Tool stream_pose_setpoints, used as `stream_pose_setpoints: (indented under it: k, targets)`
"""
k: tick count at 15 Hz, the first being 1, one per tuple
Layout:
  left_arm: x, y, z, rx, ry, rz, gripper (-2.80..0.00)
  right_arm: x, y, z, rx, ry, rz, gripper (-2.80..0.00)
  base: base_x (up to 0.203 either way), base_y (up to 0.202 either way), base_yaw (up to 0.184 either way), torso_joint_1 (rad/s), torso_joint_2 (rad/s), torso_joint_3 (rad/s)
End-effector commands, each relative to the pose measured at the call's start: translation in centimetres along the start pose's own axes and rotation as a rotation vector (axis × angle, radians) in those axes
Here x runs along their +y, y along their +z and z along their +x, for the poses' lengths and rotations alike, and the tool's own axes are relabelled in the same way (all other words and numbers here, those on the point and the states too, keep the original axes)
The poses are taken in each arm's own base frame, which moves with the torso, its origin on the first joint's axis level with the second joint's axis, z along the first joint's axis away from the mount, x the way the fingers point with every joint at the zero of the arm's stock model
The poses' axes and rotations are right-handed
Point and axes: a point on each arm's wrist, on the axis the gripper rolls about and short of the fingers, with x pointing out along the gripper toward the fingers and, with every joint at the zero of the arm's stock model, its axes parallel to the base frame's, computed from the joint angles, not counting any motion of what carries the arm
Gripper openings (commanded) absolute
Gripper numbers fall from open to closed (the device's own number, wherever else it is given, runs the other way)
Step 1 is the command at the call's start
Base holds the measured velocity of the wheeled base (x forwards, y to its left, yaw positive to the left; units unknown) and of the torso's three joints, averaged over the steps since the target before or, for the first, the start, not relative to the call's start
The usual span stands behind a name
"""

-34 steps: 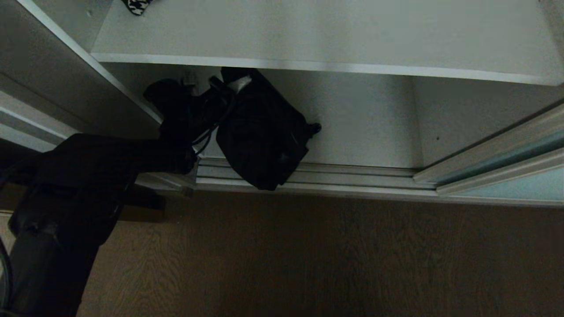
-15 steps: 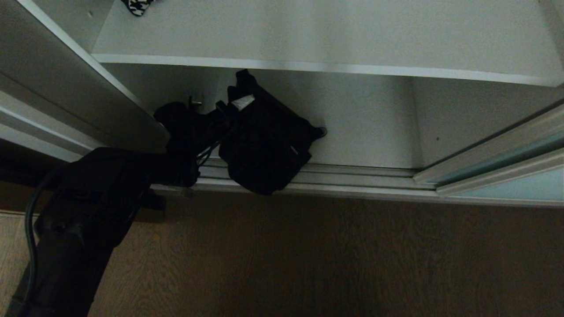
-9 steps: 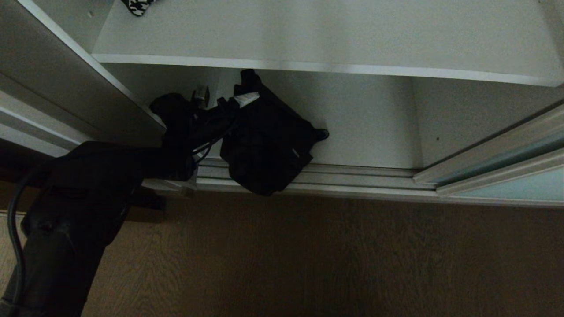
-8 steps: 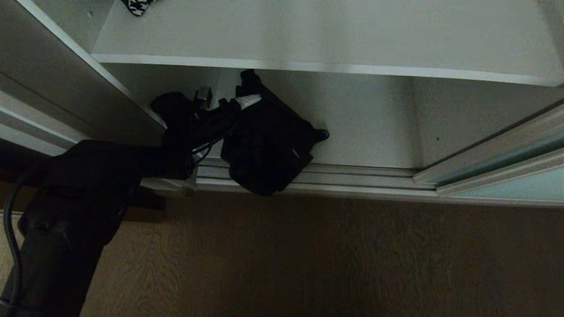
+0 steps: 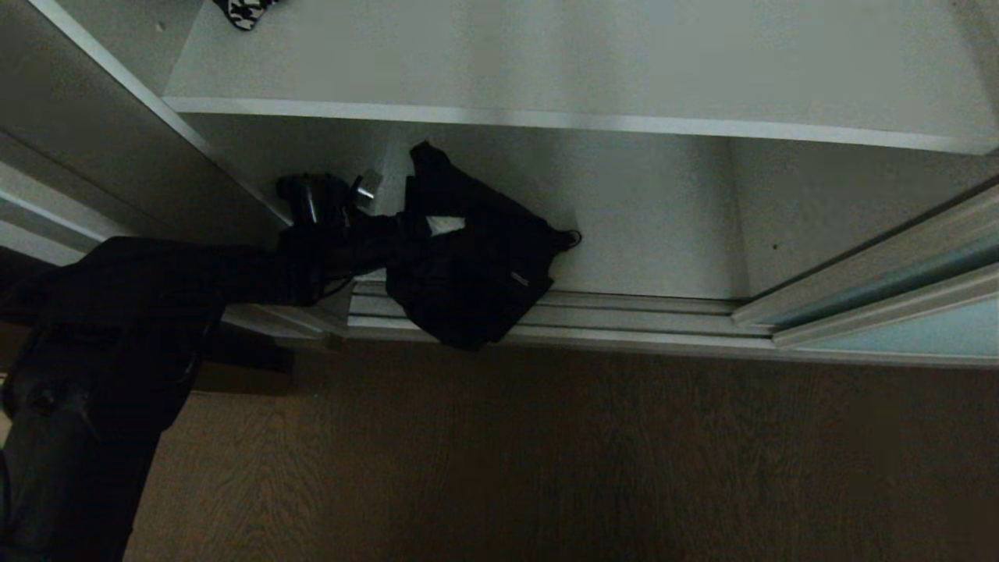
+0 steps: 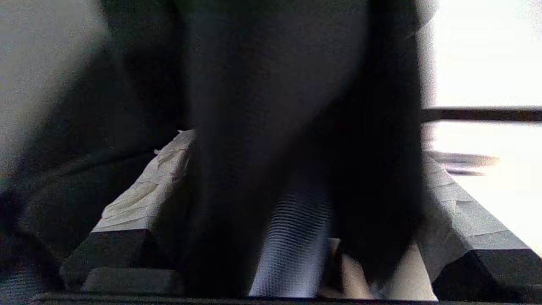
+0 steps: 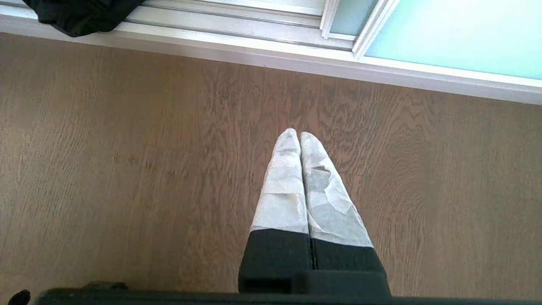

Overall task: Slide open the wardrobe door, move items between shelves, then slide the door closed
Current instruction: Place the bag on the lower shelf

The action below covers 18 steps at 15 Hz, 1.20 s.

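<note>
So the wardrobe is already open here: the sliding wardrobe door [image 5: 897,269], frosted blue-green glass in a silver frame, is shoved over to the right, which is why the left half of the cabinet is exposed for reaching in. The left pincer [image 5: 406,222] is poked into the bottom compartment, right up against a black bag [image 5: 476,273] that looks like a backpack. In the left wrist view the taped fingers [image 6: 139,199] stand wide apart with dark cloth [image 6: 288,148] hanging between them, so the pincer is open and not clamping anything. My read is it has put the bag down on the lower shelf [image 5: 648,234]. One catch: the bag only half sits on the shelf, and its near end droops over the ridged floor track [image 5: 624,316], exactly where the door has to run, so I'd guess it needs a nudge further in before closing. The upper shelf [image 5: 546,62] is mostly bare, with just a black-and-white patterned scrap [image 5: 243,9] at its far left. The right pincer [image 7: 300,140] hangs parked over the wood floor [image 7: 127,148], fingers pressed together, doing nothing.
</note>
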Motion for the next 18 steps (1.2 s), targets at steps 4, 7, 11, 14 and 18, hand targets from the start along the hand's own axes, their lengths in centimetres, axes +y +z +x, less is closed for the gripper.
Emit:
stream_pose_setpoints:
  k: [4,7,11,14,18]
  targets:
    - [0.3,0.6,-0.2,-0.101,0.227,0.344,0.00,0.0,0.0,0.0,-0.002,0.001,0.001,-2.80,0.000,0.000,0.000,0.000,0.00,0.000]
    - [-1.3,2.0,-0.3,-0.164,0.278,0.502,0.00,0.0,0.0,0.0,-0.004,0.001,-0.001,-2.80,0.000,0.000,0.000,0.000,0.00,0.000]
    - [-3.9,2.4,0.6,-0.179,0.294,0.587,0.00,0.0,0.0,0.0,-0.004,0.001,0.000,-2.80,0.000,0.000,0.000,0.000,0.00,0.000]
    - [-4.9,1.5,0.9,-0.059,0.298,0.409,0.00,0.0,0.0,0.0,-0.004,0.001,0.001,-2.80,0.000,0.000,0.000,0.000,0.00,0.000]
    - [-6.6,2.7,0.0,-0.050,0.306,0.451,0.00,0.0,0.0,0.0,-0.004,0.001,0.001,-2.80,0.000,0.000,0.000,0.000,0.00,0.000]
